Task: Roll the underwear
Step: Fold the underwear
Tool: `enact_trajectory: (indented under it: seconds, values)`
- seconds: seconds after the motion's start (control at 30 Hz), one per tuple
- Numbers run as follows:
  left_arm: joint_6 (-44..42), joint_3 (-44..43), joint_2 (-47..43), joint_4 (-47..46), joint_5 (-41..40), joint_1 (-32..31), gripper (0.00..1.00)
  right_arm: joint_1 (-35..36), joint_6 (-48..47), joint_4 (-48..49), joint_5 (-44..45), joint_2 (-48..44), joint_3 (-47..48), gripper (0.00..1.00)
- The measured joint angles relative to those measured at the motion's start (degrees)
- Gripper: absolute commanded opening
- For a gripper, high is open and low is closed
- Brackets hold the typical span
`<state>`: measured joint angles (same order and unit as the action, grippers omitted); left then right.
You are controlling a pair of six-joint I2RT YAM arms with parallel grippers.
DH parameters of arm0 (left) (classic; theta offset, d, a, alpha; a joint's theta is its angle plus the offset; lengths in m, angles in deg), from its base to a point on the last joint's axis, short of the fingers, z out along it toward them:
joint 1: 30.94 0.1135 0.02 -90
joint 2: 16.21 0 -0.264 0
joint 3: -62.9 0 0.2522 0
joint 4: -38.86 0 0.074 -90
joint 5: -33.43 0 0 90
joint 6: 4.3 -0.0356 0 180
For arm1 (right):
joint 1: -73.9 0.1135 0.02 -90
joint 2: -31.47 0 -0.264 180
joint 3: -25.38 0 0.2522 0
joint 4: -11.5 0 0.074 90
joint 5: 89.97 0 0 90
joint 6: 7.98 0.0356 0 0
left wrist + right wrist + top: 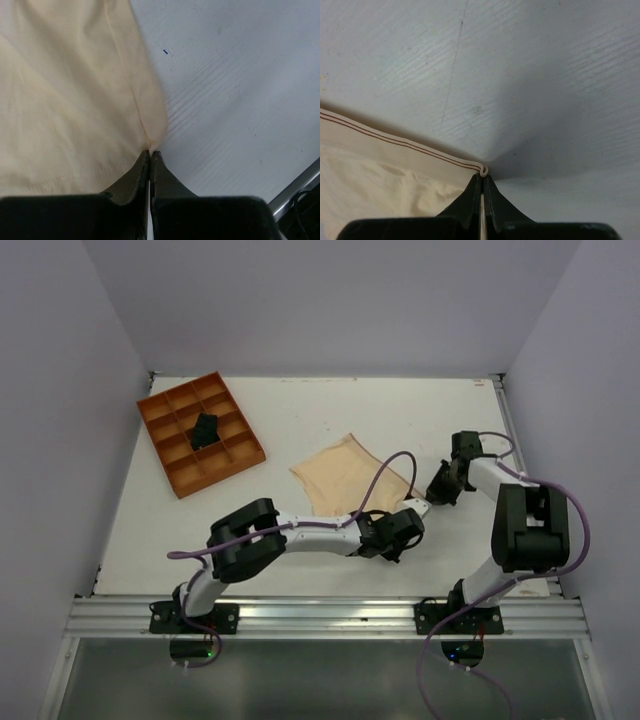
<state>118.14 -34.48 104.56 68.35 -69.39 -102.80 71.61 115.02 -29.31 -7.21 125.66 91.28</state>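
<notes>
Underwear (345,475) laid flat mid-surface (300,410); near-right hem corner clamped in left jaws, waistband corner in right jaws; corners best lifted evenly, fabric drawn taut, for tight roll.

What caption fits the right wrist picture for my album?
Right end effector pinching a corner of the underwear on the white table.

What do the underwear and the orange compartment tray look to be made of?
The underwear looks like thin, soft knit fabric, perhaps cotton, matte pale peach: sewn seams, a double brown stitch line along its band, gentle wrinkles. The tray looks like rigid matte orange plastic, possibly printed: thin straight divider walls, uniform colour.
</notes>
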Motion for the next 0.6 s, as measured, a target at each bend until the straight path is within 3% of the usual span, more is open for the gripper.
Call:
enact_trajectory:
  seconds: [0.3, 0.6]
  values:
    - [1.27, -4.68, -0.61, 5.75, 2.86, -1.51, 0.00, -4.15, -1.51, -13.73, 4.81, -2.73, 6.82, 0.00]
    - [7.23, -4.68, -8.63, 6.23, 8.24, -2.01, 0.00, -6.38, -4.72, -24.04, 13.75, -12.11, 9.46, 0.00]
